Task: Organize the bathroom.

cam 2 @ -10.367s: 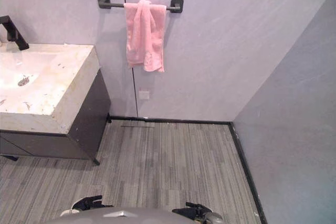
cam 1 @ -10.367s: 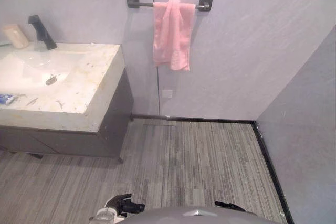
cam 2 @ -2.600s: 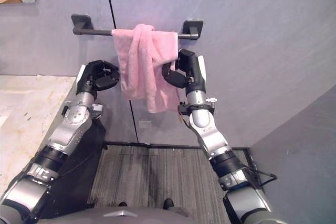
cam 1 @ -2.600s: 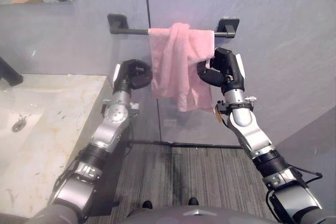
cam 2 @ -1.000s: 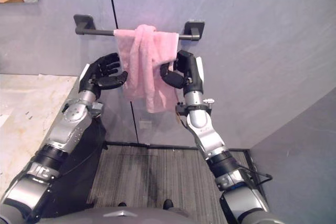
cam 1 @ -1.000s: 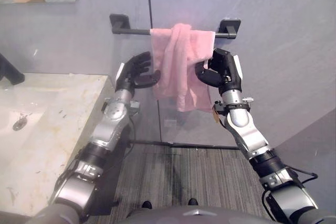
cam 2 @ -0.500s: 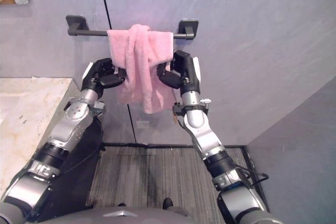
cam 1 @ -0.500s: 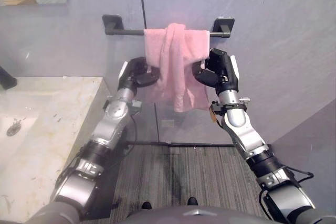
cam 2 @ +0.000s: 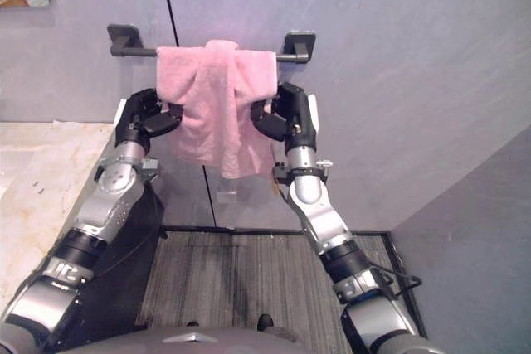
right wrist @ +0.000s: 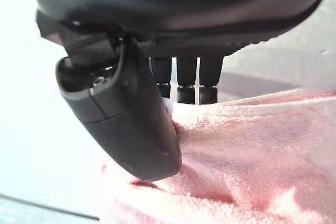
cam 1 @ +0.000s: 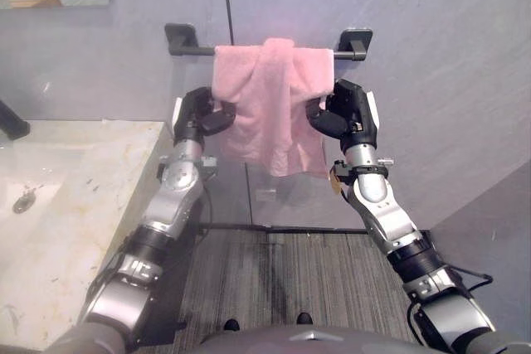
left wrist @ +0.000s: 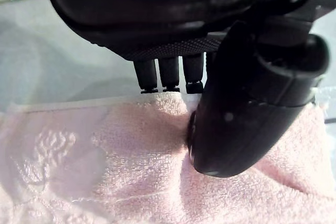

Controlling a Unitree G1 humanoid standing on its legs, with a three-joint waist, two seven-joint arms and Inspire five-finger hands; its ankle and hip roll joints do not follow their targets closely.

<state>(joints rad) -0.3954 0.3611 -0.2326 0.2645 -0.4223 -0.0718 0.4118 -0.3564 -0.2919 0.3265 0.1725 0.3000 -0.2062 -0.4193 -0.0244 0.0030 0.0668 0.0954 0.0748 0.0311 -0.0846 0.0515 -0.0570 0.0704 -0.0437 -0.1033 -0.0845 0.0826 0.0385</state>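
Left eye view: you're spreading the towel (cam 1: 270, 101) along the rail (cam 1: 189, 49). Your left hand (cam 1: 197, 113) pinches its edge at 9 o'clock, your right hand (cam 1: 342, 112) the edge at 3. Next, I'd judge, draw both edges apart evenly so the bunched middle flattens.

Left wrist view: thumb (left wrist: 247, 103) presses cloth against the curled fingers (left wrist: 169, 74), holding it.

Right wrist view: thumb (right wrist: 131, 114) and fingers (right wrist: 186, 80) are closed on the towel's edge likewise.

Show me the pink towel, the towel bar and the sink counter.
pink towel (cam 1: 270, 97), left eye view, middle of the draped cloth
towel bar (cam 1: 195, 49), left eye view, bare left stretch
sink counter (cam 1: 83, 180), left eye view, bare marble top
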